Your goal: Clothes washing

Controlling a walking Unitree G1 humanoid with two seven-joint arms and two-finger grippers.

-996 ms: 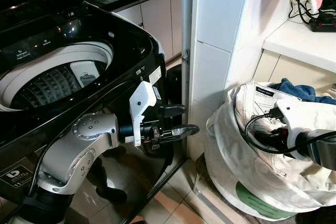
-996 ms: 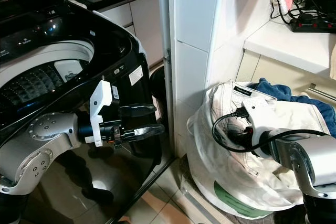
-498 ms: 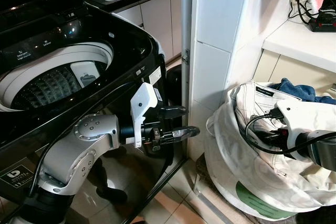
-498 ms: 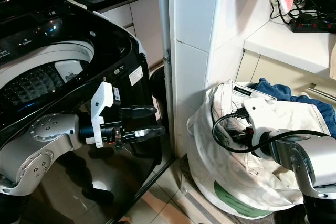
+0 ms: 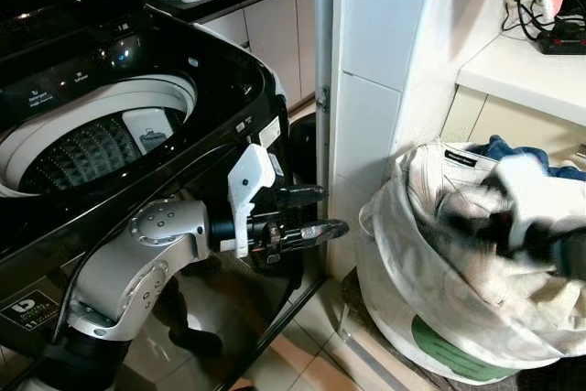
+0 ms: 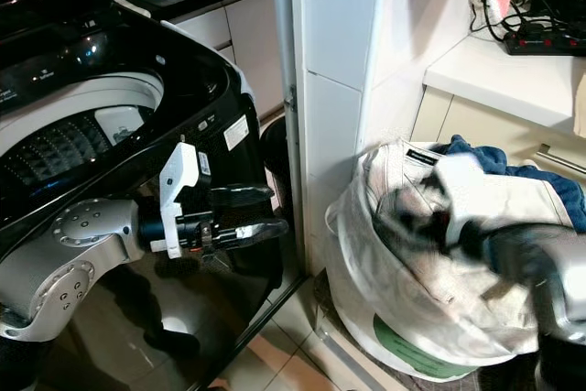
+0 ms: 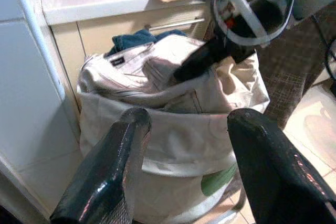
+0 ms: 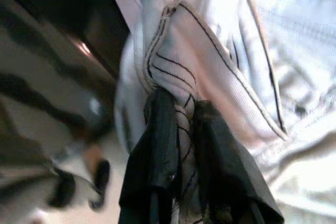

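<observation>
Pulling a garment out of the bag, by the look of it. Right gripper clamped tight on a fold of white cloth with thin dark lines, jaws nearly closed with the fabric pinched between them. Blurred in the head views, so moving fast inside the bag mouth, at 3 o'clock of the scene.

Best done with a straight lift until the whole piece clears the rim, then a swing toward 10 o'clock, where the washer drum stands open. Grip looks firm but covers only 1 fold; worth watching for the rest dragging neighbours such as the blue garment out too, or snagging on the rim.

Cloth bunched in the jaws, its gathered ridge running along the fingers, tail trailing back into the bag; true long axis cannot be told while crumpled.

Left gripper held out level near the centre of the scene beside the washer front, pointing toward the bag, jaws wide apart and holding nothing.
</observation>
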